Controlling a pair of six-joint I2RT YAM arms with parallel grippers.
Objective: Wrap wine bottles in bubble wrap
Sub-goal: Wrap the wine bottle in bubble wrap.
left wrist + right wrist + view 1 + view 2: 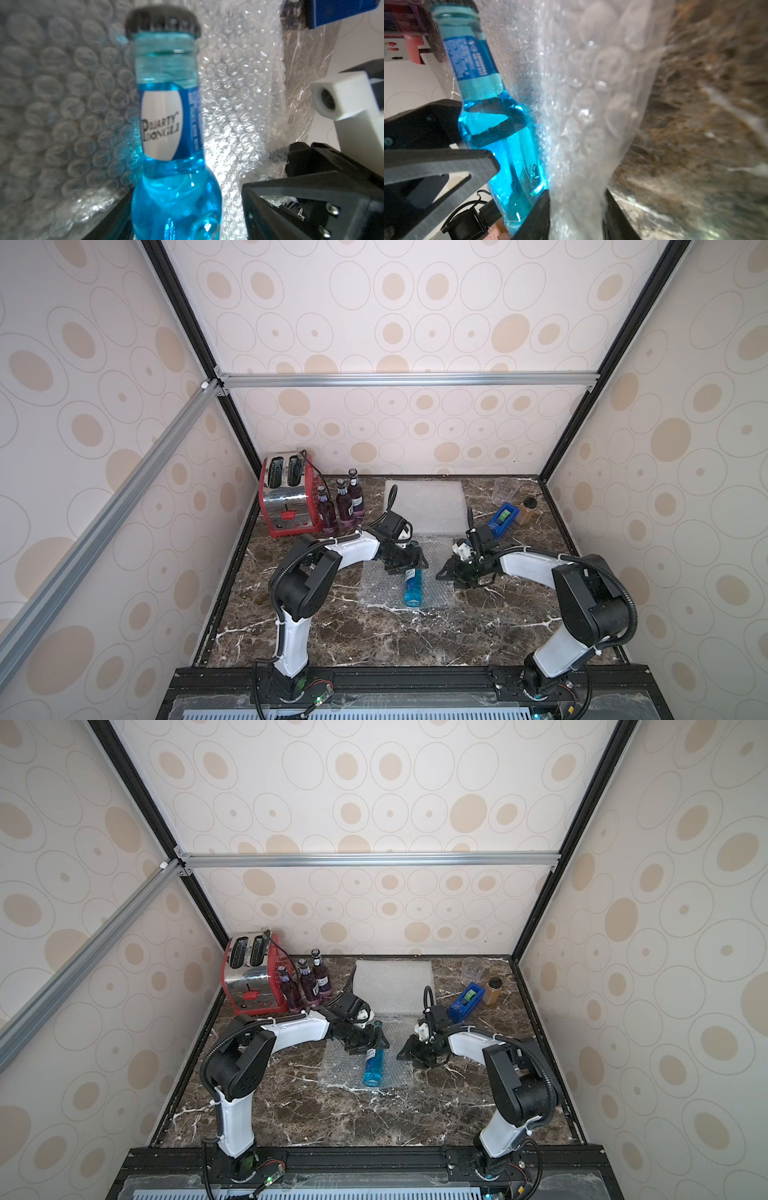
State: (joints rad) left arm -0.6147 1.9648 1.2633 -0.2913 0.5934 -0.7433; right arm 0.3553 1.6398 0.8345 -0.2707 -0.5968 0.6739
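Blue bottle: holds bright blue liquid, with a clear gap under the dark cap. It lies on the wrap, well apart from the toaster, out toward the robot and off to the toaster's right.
Purple bottles: three, upright and capped, with purple liquid inside, just beside the toaster on its right.
Jar: amber-brown with a dark lid and a brownish fill, far across the back from the toaster.
Cup: clear and upright, near the jar. I cannot make out what it holds.
Dispenser: blue, with a green roll sitting in it, a little nearer the toaster than the jar.
Spare wrap: flat at the back, just past the purple bottles from the toaster.
Left gripper: jaws apart, straddling the blue bottle's neck. In the left wrist view, wrap shows between the glass and one finger.
Right gripper: at the wrap's edge farthest from the toaster. The sheet runs up between its two fingers, but I cannot tell whether they pinch it.
Cap: peeps out past the left gripper in a top view; the neck below it is covered.
Cut off: the left wrist view loses the bottle's base and blurs the near bubbles. The right wrist view clips the cap, and the table is a brown smear.
Axis: the bottle lies on its side, its length running from the robot to the back wall where the toaster stands. The cap points to that wall and the base to the robot.
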